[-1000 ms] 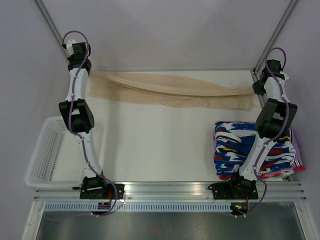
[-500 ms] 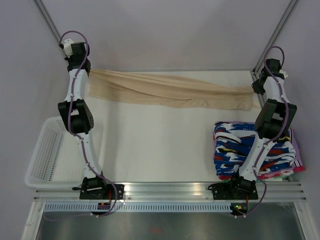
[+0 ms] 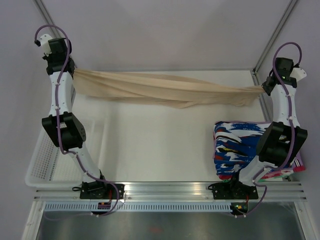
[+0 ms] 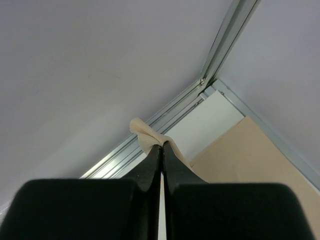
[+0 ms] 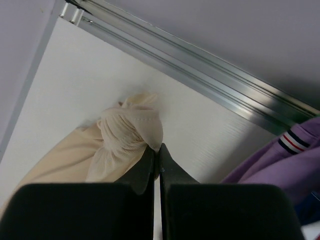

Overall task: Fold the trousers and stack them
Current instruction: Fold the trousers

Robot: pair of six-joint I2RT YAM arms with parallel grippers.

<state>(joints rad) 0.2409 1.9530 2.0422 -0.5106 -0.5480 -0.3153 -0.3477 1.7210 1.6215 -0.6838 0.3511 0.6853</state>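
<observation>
Overhead view looks down on the table [image 3: 160, 145]; both wrist views sit close, sharing the trousers [image 3: 165, 90]

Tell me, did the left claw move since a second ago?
Yes. The left claw, shut on the trousers, went left in the top view, closer to the slanted metal post at the back-left.

We see the plain beige trousers [image 3: 165, 90] stretched lengthwise, slightly twisted, spanning ten o'clock to two o'clock, both ends raised.
</observation>
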